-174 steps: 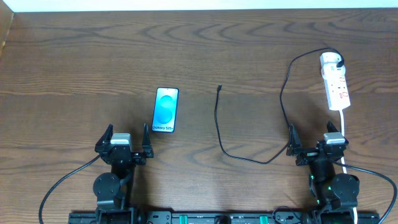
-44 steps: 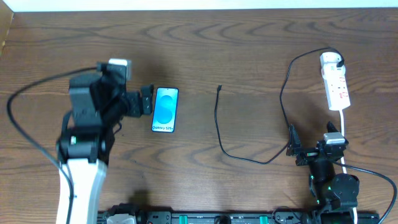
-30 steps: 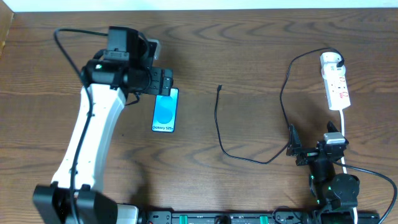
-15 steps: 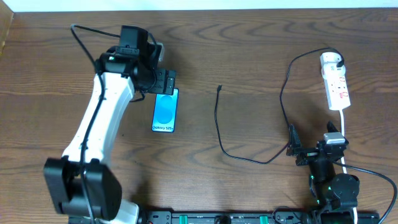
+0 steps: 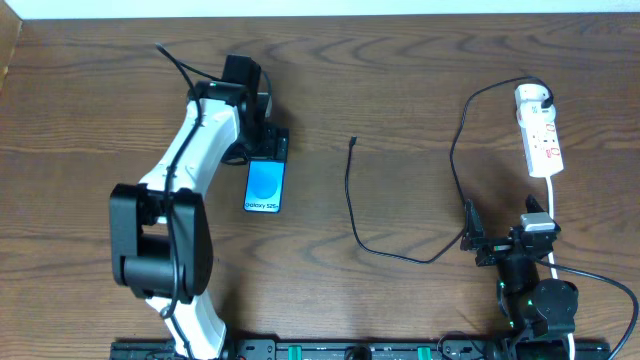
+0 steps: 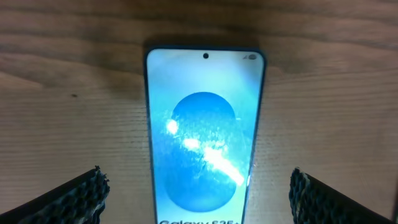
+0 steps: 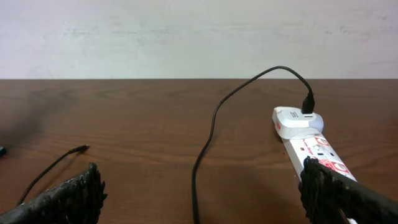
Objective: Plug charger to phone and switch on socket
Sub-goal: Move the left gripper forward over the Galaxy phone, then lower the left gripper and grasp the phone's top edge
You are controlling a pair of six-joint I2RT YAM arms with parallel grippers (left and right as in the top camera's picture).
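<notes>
The phone (image 5: pixel 265 184) lies flat on the table with its blue screen up; in the left wrist view (image 6: pixel 202 137) it fills the middle. My left gripper (image 5: pixel 268 142) is open just above the phone's top end, its fingers (image 6: pixel 198 198) wide apart on either side of the phone, not touching it. The charger, a thin black cable (image 5: pixel 352 214), lies in a curve with its connector tip (image 5: pixel 353 141) free, right of the phone. It runs to the white socket strip (image 5: pixel 539 140), also in the right wrist view (image 7: pixel 311 144). My right gripper (image 5: pixel 510 243) is open and empty at rest.
The socket strip's white cord (image 5: pixel 554 215) runs down past my right arm base. The table's back edge meets a pale wall (image 7: pixel 199 37). The charger's black plug sits in a white adapter (image 7: pixel 297 120) at the strip's far end.
My left arm has swung from its rest place up and right, and its open gripper now sits over the phone's top end. The right arm, cable and socket strip have not moved.
</notes>
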